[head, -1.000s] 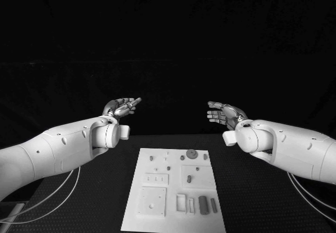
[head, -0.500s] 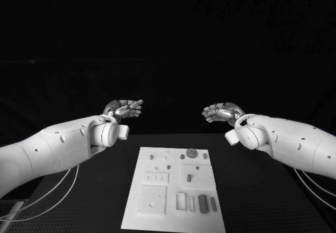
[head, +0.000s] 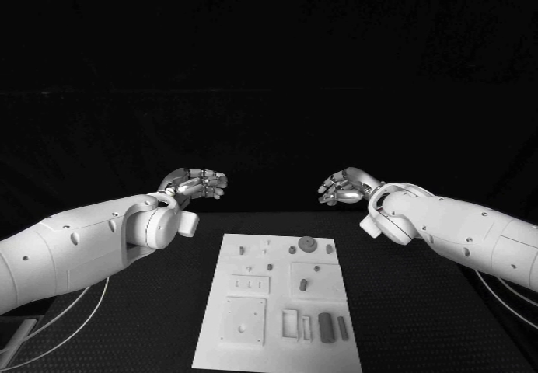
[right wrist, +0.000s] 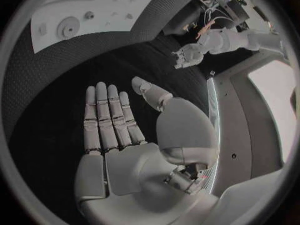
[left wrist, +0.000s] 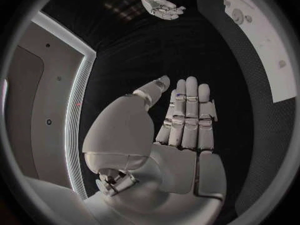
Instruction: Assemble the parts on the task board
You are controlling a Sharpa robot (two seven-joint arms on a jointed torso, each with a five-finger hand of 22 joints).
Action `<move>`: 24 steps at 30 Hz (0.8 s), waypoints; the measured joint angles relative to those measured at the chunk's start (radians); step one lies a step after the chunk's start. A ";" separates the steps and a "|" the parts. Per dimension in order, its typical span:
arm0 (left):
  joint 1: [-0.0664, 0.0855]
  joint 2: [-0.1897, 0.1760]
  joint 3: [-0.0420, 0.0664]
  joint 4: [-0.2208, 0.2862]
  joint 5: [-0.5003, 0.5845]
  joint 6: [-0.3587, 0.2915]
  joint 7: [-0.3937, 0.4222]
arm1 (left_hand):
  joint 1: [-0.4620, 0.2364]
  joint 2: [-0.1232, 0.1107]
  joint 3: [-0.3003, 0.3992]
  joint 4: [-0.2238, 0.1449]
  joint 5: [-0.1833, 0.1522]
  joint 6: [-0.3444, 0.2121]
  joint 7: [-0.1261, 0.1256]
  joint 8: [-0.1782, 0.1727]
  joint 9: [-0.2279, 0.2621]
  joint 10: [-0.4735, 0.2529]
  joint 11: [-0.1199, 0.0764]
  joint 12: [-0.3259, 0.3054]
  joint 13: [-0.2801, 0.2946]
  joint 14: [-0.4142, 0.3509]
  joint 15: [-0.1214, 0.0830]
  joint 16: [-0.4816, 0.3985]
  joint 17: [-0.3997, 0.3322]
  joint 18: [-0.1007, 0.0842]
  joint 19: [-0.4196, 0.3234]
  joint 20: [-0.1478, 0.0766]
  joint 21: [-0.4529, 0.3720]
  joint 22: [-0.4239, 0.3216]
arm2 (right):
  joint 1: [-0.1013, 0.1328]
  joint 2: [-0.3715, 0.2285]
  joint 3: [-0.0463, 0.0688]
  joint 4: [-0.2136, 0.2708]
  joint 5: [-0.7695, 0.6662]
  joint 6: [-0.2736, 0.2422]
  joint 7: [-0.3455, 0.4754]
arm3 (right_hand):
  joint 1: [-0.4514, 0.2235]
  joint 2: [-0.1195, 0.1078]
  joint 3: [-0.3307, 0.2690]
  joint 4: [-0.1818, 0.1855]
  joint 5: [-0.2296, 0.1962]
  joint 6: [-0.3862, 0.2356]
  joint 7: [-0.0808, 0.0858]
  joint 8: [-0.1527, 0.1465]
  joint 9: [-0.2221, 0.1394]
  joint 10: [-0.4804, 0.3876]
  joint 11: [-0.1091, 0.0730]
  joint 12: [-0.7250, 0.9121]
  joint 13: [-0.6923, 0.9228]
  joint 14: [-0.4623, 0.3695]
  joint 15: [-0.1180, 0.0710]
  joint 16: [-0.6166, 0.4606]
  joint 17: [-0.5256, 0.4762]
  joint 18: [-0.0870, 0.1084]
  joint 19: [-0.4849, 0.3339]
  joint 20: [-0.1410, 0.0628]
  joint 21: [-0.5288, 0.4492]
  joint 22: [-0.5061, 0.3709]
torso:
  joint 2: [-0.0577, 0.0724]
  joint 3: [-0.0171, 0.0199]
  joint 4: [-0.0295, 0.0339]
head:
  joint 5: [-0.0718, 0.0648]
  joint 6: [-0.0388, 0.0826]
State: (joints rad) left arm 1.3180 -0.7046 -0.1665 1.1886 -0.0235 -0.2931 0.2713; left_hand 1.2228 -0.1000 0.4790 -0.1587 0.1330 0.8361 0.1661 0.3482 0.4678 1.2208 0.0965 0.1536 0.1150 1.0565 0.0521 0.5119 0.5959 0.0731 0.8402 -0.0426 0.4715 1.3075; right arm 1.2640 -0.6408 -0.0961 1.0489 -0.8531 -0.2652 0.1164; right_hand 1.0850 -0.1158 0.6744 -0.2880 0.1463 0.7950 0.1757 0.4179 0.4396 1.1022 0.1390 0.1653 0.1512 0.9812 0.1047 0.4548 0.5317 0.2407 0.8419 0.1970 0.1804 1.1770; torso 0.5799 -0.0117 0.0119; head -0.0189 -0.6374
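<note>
Lying near both raised, empty, flat-fingered robot hands (head: 197, 185) (head: 342, 186): task board (head: 281, 311).

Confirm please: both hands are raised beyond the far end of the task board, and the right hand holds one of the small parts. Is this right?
Not quite. The right hand holds nothing: the right wrist view shows its palm bare and its fingers straight. The left hand is likewise raised beyond the far end of the task board, and the parts lie on the board.

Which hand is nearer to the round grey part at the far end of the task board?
Right. The right hand hovers beyond the round grey part, slightly to its right; the left hand is farther off, beyond the task board's left side.
</note>
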 measured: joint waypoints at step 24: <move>0.007 -0.062 0.005 0.165 -0.015 0.080 0.026 | -0.068 -0.015 0.035 -0.046 -0.059 -0.014 0.014 -0.016 -0.002 -0.022 0.022 -0.046 -0.010 -0.004 0.004 -0.028 0.019 -0.011 -0.004 0.004 0.005 0.001 | -0.014 0.039 0.000 0.026 -0.570 0.004 -0.042 | 0.066 -0.050 -0.027 -0.002 -0.038 0.069 -0.027 -0.064 -0.021 0.070 -0.036 -0.093 0.016 0.368 -0.119 0.522 0.426 -0.026 0.431 -0.213 0.568 0.133 | 0.127 -0.0057 0.0437 | -0.034 0.032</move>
State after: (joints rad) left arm 1.3254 -0.7663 -0.1618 1.3531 -0.0386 -0.2128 0.2974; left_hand 1.1544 -0.1154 0.5137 -0.2043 0.0742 0.8217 0.1804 0.3321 0.4661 1.1986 0.1183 0.1075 0.1053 1.0525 0.0556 0.4840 0.6154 0.0621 0.8364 -0.0388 0.4760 1.3081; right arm 1.2503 -0.6014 -0.0959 1.0750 -1.4229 -0.2610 0.0749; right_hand 1.1506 -0.1658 0.6472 -0.2896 0.1084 0.8639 0.1482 0.3540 0.4186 1.1726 0.1034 0.0722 0.1670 1.3491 -0.0144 0.9772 0.9572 0.2150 1.2730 -0.0160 0.7487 1.3099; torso 0.7070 -0.0174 0.0556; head -0.0524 -0.6058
